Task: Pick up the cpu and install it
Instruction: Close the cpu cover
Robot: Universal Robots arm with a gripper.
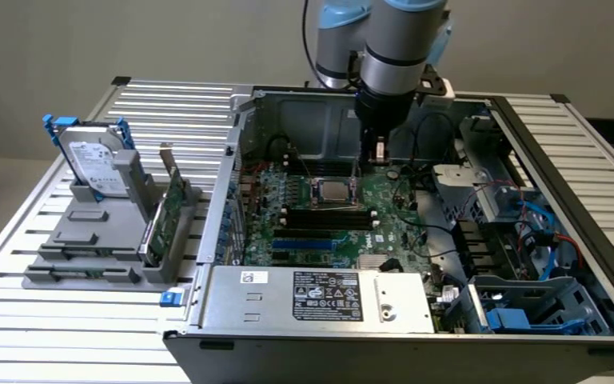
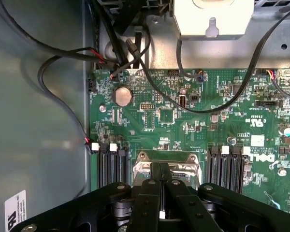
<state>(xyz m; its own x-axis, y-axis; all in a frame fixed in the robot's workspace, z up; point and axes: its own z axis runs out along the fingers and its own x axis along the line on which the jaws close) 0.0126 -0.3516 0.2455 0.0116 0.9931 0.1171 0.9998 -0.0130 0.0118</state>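
Gripper (image 2: 161, 169) clenched shut over the socket (image 2: 144, 162) — cpu (image 1: 334, 192) lying inside, memory slots (image 2: 111, 166) hemming both sides.

You see hand (image 2: 160, 169) closed, tips over socket (image 2: 144, 165); memory slots (image 2: 111, 166) either side; coin cell (image 2: 122, 95), black cables (image 2: 210, 107) across green board (image 2: 222, 130).

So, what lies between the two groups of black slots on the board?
The metal-framed socket, partly hidden by the shut fingers, as the wrist view shows.
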